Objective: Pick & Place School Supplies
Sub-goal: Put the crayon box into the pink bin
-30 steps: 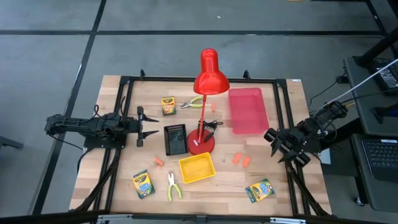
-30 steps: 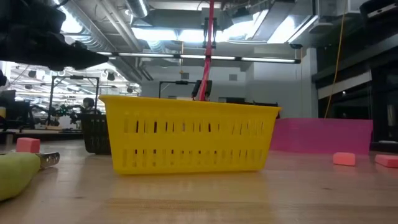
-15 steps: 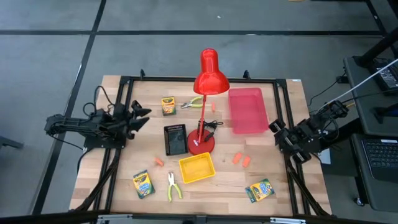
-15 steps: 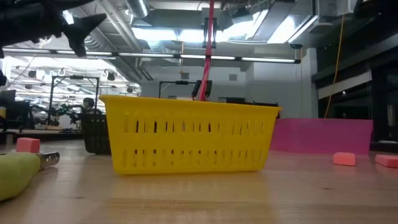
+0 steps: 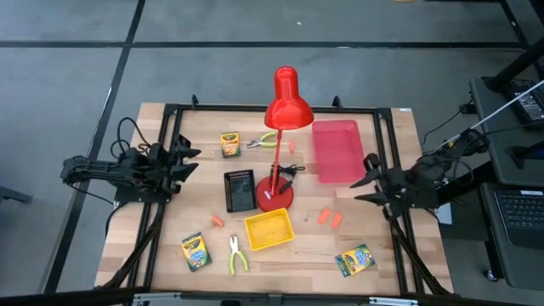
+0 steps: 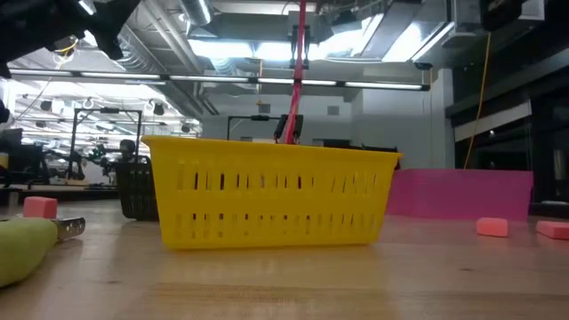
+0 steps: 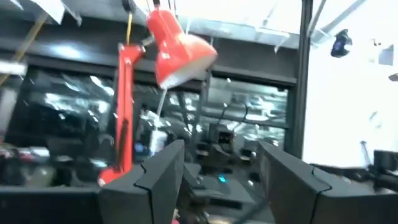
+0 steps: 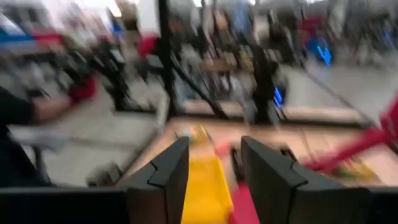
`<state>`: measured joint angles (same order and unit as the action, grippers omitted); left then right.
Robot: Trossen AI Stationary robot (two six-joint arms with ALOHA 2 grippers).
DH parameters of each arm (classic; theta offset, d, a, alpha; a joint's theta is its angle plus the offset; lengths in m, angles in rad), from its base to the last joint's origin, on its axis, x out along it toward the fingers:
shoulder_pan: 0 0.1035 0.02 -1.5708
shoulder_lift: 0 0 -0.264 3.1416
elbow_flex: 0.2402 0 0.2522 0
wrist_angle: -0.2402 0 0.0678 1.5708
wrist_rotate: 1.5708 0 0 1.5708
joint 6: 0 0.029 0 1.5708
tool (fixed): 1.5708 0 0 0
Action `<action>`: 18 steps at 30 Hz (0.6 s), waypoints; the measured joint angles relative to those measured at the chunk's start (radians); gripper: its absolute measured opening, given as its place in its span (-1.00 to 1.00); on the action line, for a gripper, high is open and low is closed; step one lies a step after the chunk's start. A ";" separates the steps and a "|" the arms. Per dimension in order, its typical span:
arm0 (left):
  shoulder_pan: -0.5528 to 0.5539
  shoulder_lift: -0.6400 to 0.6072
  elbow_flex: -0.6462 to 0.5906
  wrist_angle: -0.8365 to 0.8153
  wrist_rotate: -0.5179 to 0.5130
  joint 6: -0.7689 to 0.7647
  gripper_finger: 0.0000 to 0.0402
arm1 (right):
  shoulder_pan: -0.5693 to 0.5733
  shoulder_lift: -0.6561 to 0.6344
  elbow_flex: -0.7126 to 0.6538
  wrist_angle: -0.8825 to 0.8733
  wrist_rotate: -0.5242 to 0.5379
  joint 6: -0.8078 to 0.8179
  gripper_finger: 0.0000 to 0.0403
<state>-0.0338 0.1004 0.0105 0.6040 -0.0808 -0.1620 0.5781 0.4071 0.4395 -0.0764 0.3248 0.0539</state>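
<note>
Left claw [image 5: 189, 156] open over table edge, yellow tray [image 5: 269, 229] empty

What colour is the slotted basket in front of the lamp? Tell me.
Yellow basket, clearest in the low view.

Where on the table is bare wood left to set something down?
Bare wood shows between the pink tray and the crayon box at the near right, apart from the orange pieces, and left of the black tray. It is crowded around the red lamp and yellow tray.
</note>
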 joint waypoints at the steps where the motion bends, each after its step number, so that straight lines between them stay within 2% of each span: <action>1: 0.000 0.007 0.000 -0.016 0.025 -0.037 -0.01 | 0.000 0.029 0.026 -0.044 0.020 0.017 -0.25; 5: 0.000 0.047 0.000 -0.026 0.105 -0.189 -0.01 | 0.000 0.095 0.084 -0.089 0.051 0.069 -0.25; 7: 0.000 0.074 0.001 -0.049 0.101 -0.227 -0.01 | 0.000 0.101 0.091 -0.088 0.051 0.095 -0.25; 10: 0.000 0.130 0.001 -0.151 0.033 -0.292 -0.01 | 0.000 0.102 0.091 -0.111 0.056 0.144 -0.25; 14: -0.006 0.227 0.001 -0.273 -0.245 -0.338 -0.01 | 0.000 0.102 0.091 -0.119 0.083 0.184 -0.25; 16: -0.022 0.279 0.000 -0.250 -0.308 -0.282 -0.01 | 0.000 0.102 0.091 -0.119 0.087 0.188 -0.25; 18: -0.050 0.331 0.000 -0.111 -0.304 -0.175 -0.01 | 0.000 0.102 0.091 -0.107 0.087 0.189 -0.25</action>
<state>-0.0839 0.4311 0.0109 0.4930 -0.3850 -0.3374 0.5781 0.5095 0.5301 -0.1835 0.4114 0.2432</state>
